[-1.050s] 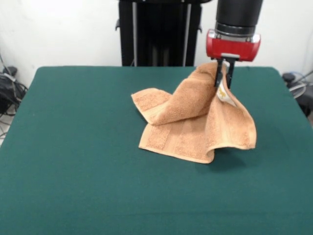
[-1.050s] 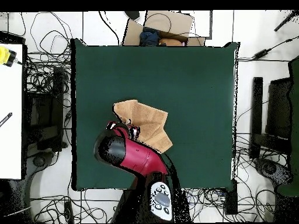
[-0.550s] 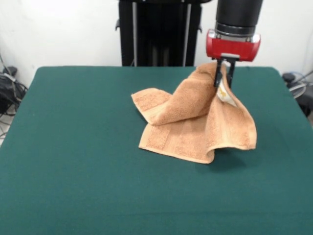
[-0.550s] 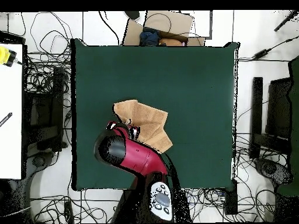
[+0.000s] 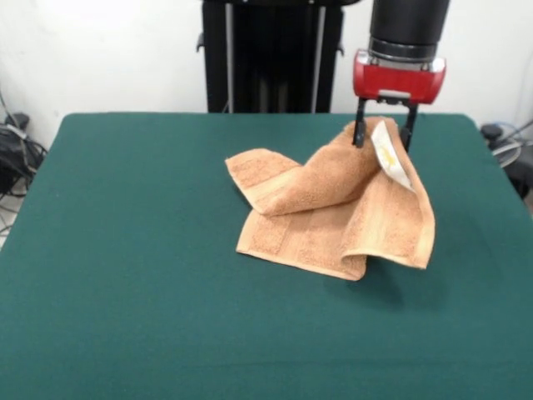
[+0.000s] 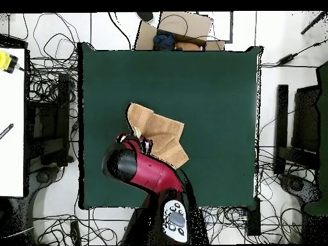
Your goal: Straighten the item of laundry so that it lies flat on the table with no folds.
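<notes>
Near the table's far edge, toward the right in the front view, the small orange-tan terry towel sits bunched, nowhere near flat. One part lies on the dark green felt-covered table; a thick fold is draped across the middle, and the right side stands up in a peak with a white tag showing on the raised edge. The front right corner curls clear of the felt.

The red-and-black gripper hangs right at that peak, fingers spread, one each side of the raised edge and tag. It is not pinching anything as far as I can see; cloth may brush the left finger, can't tell.

Judgement: this is between grasps, task barely started. To do the next one well:
- pinch one single layer at a corner, not the doubled fold
- avoid grabbing the tag alone, it will likely slip
- drag outward toward open felt, low, so friction holds the flat part
- plenty of room toward the near edge, so pull that way.
</notes>
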Robot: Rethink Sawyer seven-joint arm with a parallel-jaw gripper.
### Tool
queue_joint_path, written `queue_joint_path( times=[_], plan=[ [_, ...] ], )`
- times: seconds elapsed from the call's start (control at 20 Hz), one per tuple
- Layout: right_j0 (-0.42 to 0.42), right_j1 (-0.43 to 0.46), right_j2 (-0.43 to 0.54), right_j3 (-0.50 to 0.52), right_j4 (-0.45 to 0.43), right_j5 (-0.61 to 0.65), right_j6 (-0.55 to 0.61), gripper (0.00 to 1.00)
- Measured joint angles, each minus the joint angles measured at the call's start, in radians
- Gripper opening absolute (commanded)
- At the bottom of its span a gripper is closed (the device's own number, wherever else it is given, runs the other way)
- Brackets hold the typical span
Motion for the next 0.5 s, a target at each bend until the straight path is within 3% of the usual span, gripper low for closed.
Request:
queue_joint_path(
  times=[0.5],
  plan=[
    [-0.004, 0.0, -0.069, -0.044, -0.026, 0.024, 0.0, 1.0]
  ],
)
